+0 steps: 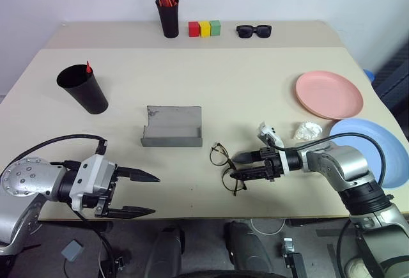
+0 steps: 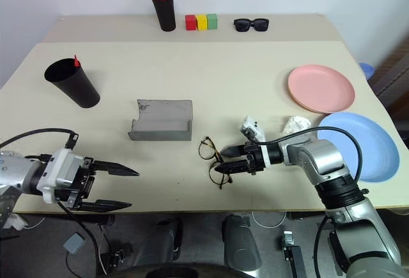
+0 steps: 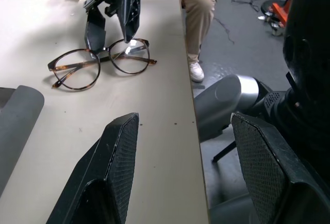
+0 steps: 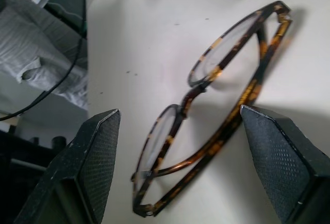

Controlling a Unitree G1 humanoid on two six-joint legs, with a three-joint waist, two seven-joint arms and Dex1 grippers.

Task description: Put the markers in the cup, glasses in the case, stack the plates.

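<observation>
Head views: your right gripper (image 1: 238, 167) has its fingers spread wide on either side of the glasses (image 1: 223, 166), which lie folded on the surface (image 1: 255, 86) near its front edge. The grey case (image 1: 171, 126) stands open just beyond and toward your left arm. The left gripper (image 1: 144, 195) hovers at the front edge, its fingers apart and holding nothing.
Also there: the black cup (image 1: 84, 89) shows a red marker tip (image 1: 88, 68) at its rim; the pink plate (image 1: 328, 94) and blue plate (image 1: 370, 150) lie side by side, unstacked.
Left wrist view: the right fingers (image 3: 128, 15) straddle the bridge of the glasses (image 3: 100, 65); aim there, not at a lens.
Right wrist view: the frame (image 4: 216, 110) lies slanted between the fingers (image 4: 95, 157). Centre it, then close slowly so it does not skid.
</observation>
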